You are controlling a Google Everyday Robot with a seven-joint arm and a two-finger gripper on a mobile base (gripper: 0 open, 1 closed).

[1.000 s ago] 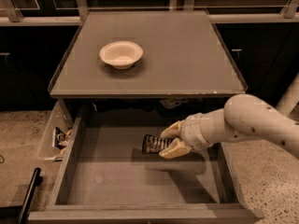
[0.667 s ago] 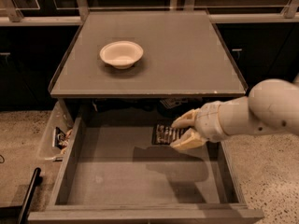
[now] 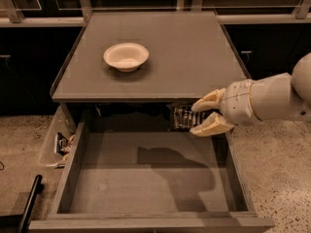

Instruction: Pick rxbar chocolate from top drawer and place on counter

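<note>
My gripper (image 3: pixel 200 116) reaches in from the right and is shut on the rxbar chocolate (image 3: pixel 182 117), a flat black wrapper with white lettering. It holds the bar in the air above the back right of the top drawer (image 3: pixel 146 178), just below the front edge of the counter (image 3: pixel 165 67). The drawer is pulled open and its grey floor is bare, with the arm's shadow on it.
A white bowl (image 3: pixel 126 56) sits on the counter's left half. A narrow clear tray (image 3: pixel 59 143) with small colourful packets hangs at the drawer's left. A black bar (image 3: pixel 29 203) lies at lower left. Speckled stone floor lies on both sides.
My gripper has lifted the bar from low in the drawer and moved it right and up toward the counter's front edge.
</note>
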